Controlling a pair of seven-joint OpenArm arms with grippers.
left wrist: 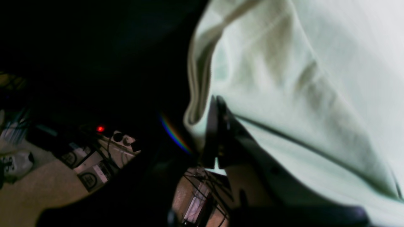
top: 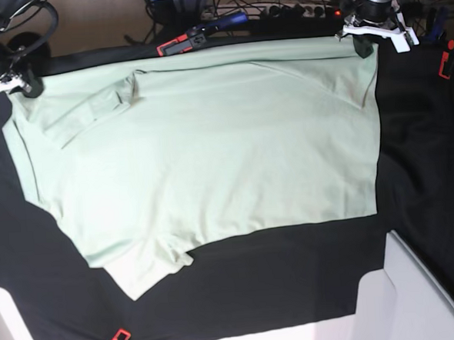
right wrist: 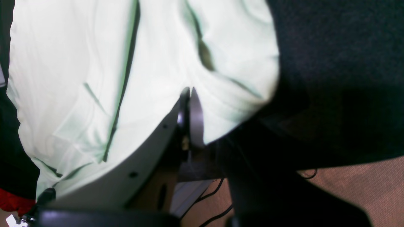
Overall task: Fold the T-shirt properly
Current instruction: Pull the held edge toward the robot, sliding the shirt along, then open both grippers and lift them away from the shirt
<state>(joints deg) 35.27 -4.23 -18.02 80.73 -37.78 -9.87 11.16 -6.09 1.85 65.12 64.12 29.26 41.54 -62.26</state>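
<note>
Pinching the shirt (top: pixel 203 156) at both far corners, spread flat on the black cloth (top: pixel 295 274). Right gripper (top: pixel 31 88), at base view's left, jaws shut on the shoulder. Left gripper (top: pixel 363 46) likewise clamped on fabric. Risk: thin pinches slipping under uneven pull, dropping a corner and skewing the fold; the near sleeve may drag and bunch.

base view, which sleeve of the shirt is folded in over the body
The far-left sleeve of the T-shirt, lying on the chest; the other sleeve spreads out onto the black cloth.
</note>
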